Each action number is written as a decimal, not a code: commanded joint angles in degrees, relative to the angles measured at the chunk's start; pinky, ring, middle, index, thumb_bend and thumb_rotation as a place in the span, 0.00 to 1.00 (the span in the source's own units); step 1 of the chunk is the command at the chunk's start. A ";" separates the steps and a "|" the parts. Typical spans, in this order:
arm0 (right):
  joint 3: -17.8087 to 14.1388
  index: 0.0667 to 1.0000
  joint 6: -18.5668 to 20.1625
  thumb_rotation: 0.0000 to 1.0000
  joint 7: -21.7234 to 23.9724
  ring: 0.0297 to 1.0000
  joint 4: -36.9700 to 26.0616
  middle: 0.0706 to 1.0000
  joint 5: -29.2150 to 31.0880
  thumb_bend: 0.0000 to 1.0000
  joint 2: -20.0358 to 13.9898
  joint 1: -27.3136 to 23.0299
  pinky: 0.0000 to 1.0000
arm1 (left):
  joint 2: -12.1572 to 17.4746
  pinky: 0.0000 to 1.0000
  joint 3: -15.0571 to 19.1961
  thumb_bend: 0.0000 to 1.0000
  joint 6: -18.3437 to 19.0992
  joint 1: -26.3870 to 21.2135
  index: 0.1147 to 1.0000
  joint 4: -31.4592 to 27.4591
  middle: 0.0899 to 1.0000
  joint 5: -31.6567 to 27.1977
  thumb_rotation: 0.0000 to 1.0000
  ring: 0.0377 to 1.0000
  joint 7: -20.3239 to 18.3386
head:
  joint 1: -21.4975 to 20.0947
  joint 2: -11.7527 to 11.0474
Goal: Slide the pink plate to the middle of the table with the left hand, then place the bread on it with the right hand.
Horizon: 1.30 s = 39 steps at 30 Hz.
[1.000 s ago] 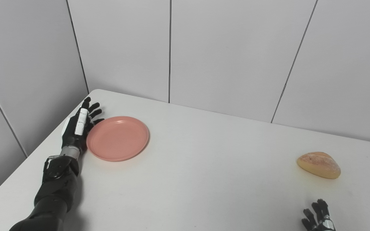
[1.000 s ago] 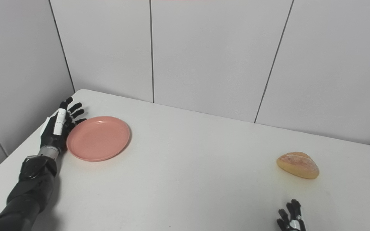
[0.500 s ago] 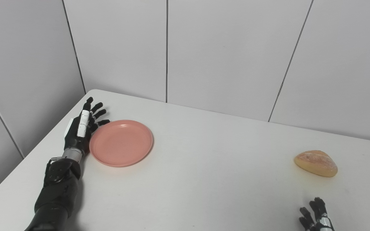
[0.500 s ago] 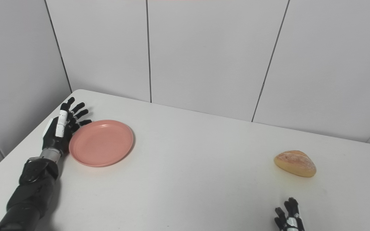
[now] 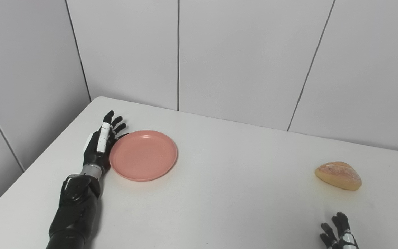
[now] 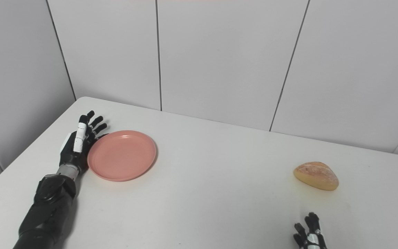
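Pink plate flat on table, left rim touching spread fingers of left hand. Bread far right; right hand near it, fingers apart, empty.

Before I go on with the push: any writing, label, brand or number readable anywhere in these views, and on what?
None readable in either view.
pink plate: plain, no print.
bread: bare crust, no wrapper or label.
left hand: white panels on its back, no visible marking.
right hand: only fingertips in view, no marking seen.
table and wall panels: blank.
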 commanded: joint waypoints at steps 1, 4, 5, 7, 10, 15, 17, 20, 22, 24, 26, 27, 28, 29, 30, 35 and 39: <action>0.71 0.96 1.21 0.90 0.56 0.93 -1.02 0.98 -0.31 0.78 -0.02 0.60 0.94 | -0.30 0.76 -0.58 0.98 1.90 0.24 0.98 -1.93 0.94 0.72 0.91 0.90 0.73 | -0.11 0.16; 0.79 0.96 1.52 0.90 0.46 0.93 -1.21 0.98 -0.50 0.78 0.01 0.58 0.94 | -0.65 0.77 -0.71 0.98 3.79 1.09 0.98 -4.33 0.94 0.86 0.91 0.90 1.32 | -0.35 0.37; 0.80 0.96 1.67 0.90 0.40 0.92 -1.30 0.98 -0.50 0.79 0.07 0.58 0.94 | -0.78 0.78 -0.75 0.99 4.41 1.40 0.99 -5.16 0.95 0.95 0.92 0.90 1.53 | -0.35 0.37; 0.88 0.96 2.08 0.90 0.19 0.92 -1.56 0.98 -0.60 0.79 0.20 0.62 0.93 | -1.11 0.79 -0.84 0.99 5.79 2.11 0.99 -7.07 0.95 1.11 0.93 0.91 1.98 | -0.56 0.50; 1.06 0.96 1.95 0.90 0.25 0.92 -1.58 0.98 -0.52 0.79 0.14 0.66 0.93 | -1.56 0.78 -0.83 1.00 7.23 3.00 0.99 -9.41 0.96 0.98 0.92 0.91 2.24 | -0.76 0.59; 1.32 0.96 2.33 0.89 -0.16 0.91 -1.85 0.97 -0.74 0.79 0.42 0.68 0.92 | -3.47 0.81 -0.70 0.99 8.39 4.74 1.00 -13.92 0.96 0.58 0.89 0.94 2.88 | -1.50 0.77; 1.45 0.96 2.16 0.90 -0.17 0.92 -1.78 0.97 -0.89 0.79 0.46 0.67 0.92 | -4.57 0.83 -0.65 0.97 8.77 5.41 0.99 -15.83 0.96 0.54 0.88 0.94 3.57 | -1.78 0.76; 1.61 0.96 1.79 0.89 -0.08 0.92 -1.44 0.97 -1.11 0.78 0.58 0.64 0.92 | -6.16 0.83 -0.93 0.94 6.30 5.82 1.00 -16.46 0.96 1.91 0.88 0.93 4.69 | -2.21 0.77; 1.76 0.96 1.88 0.89 -0.11 0.92 -1.47 0.98 -1.24 0.79 0.68 0.62 0.92 | -6.81 0.82 -1.23 0.94 4.13 5.64 1.00 -15.57 0.96 2.99 0.88 0.93 5.21 | -2.55 0.80; 1.92 0.96 1.95 0.89 -0.18 0.92 -1.55 0.97 -1.40 0.78 0.82 0.64 0.92 | -7.20 0.81 -1.68 0.98 3.05 5.45 1.00 -15.08 0.96 3.87 0.87 0.92 5.63 | -2.89 0.87; 2.09 0.96 1.99 0.89 -0.28 0.92 -1.56 0.97 -1.55 0.78 1.02 0.64 0.92 | -7.53 0.80 -2.35 1.00 2.79 5.61 1.00 -15.64 0.97 4.88 0.87 0.92 6.08 | -3.66 0.98; 2.18 0.96 1.96 0.89 -0.33 0.92 -1.52 0.97 -1.58 0.78 1.17 0.61 0.92 | -7.66 0.78 -2.65 1.00 2.74 5.72 1.00 -15.95 0.97 5.24 0.88 0.92 6.22 | -4.52 1.09; 2.25 0.96 1.93 0.88 -0.36 0.91 -1.49 0.97 -1.60 0.79 1.28 0.59 0.92 | -7.71 0.78 -2.81 1.00 2.71 5.79 1.00 -16.11 0.97 5.44 0.88 0.93 6.30 | -4.71 1.13; 2.38 0.96 1.93 0.88 -0.43 0.91 -1.44 0.97 -1.62 0.79 1.52 0.56 0.92 | -7.91 0.78 -3.14 1.00 2.75 6.05 1.00 -16.69 0.97 5.76 0.88 0.93 6.36 | -6.27 1.25; 2.48 0.95 1.94 0.87 -0.49 0.91 -1.40 0.97 -1.64 0.80 1.68 0.55 0.91 | -8.04 0.78 -3.35 1.00 2.77 6.23 1.00 -17.07 0.97 5.94 0.87 0.93 6.38 | -6.27 1.25; 3.73 0.95 2.11 0.85 -1.31 0.90 -1.24 0.96 -3.01 0.82 3.04 0.46 0.90 | -7.52 0.83 -4.50 1.00 1.19 6.80 1.00 -17.00 0.99 6.40 0.88 0.94 4.56 | -11.57 1.65; 4.80 0.95 2.26 0.86 -2.17 0.89 -1.20 0.96 -4.64 0.81 4.16 0.39 0.88 | -7.66 0.85 -4.96 1.00 1.59 7.28 1.00 -17.33 0.98 6.02 0.88 0.95 4.32 | -13.53 1.88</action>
